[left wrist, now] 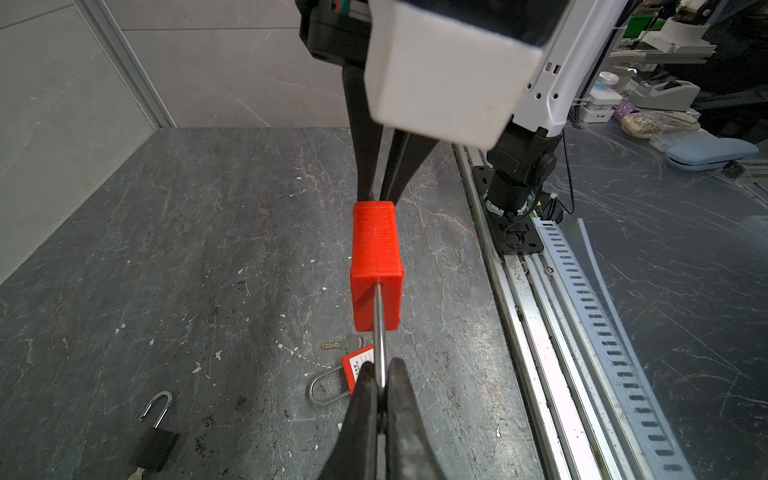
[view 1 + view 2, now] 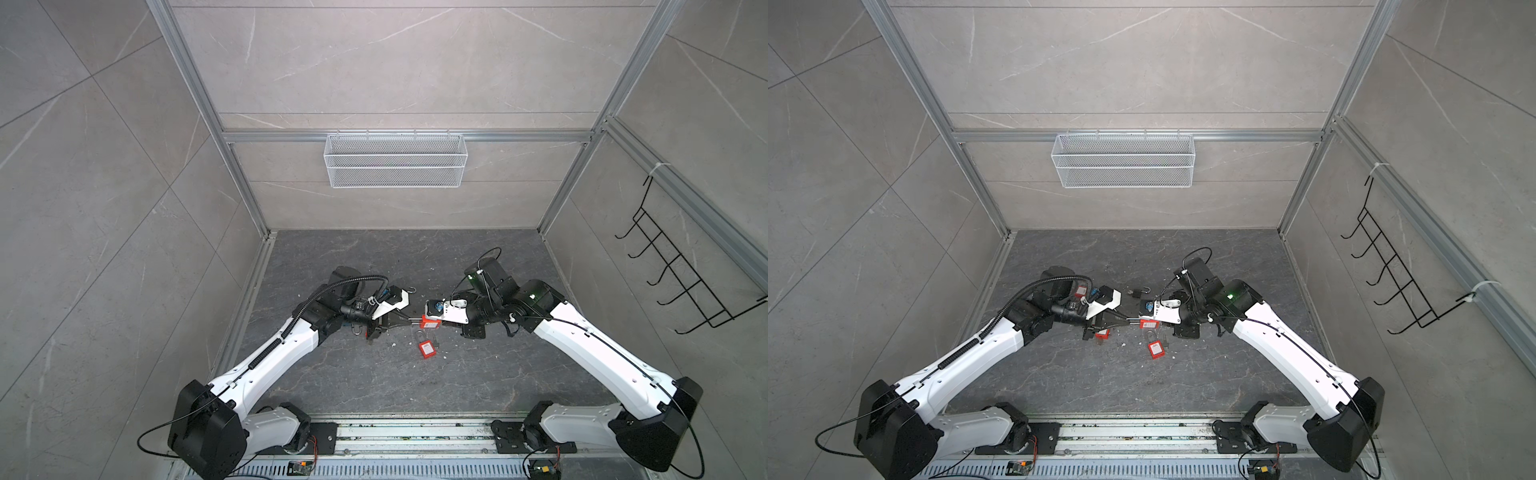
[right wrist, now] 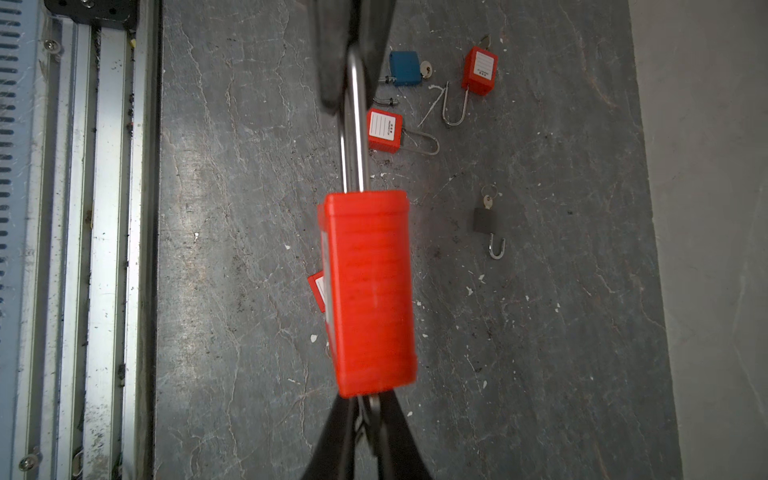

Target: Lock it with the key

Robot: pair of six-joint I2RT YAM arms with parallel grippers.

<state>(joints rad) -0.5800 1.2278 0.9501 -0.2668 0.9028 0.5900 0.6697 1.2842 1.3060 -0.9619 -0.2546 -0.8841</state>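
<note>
A red padlock (image 2: 430, 321) (image 2: 1147, 323) hangs level above the table between both arms. My left gripper (image 1: 381, 374) (image 2: 409, 319) is shut on its steel shackle (image 1: 379, 328) (image 3: 353, 145). The red body (image 1: 376, 266) (image 3: 370, 291) points away from that gripper. At the body's bottom end, my right gripper (image 3: 368, 409) (image 2: 441, 319) is slightly open around a thin silver piece, the key (image 3: 373, 415), which is mostly hidden by the body. In the left wrist view the right gripper's black fingers (image 1: 368, 166) end just behind the body.
Several other padlocks lie on the dark table: a red one (image 2: 427, 349) (image 1: 353, 372) with a key (image 1: 343, 344) below the held lock, a black one (image 1: 153, 444) (image 3: 484, 220), a blue one (image 3: 404, 67), two more red ones (image 3: 480, 70) (image 3: 384, 129). Wire basket (image 2: 395, 160) on the back wall.
</note>
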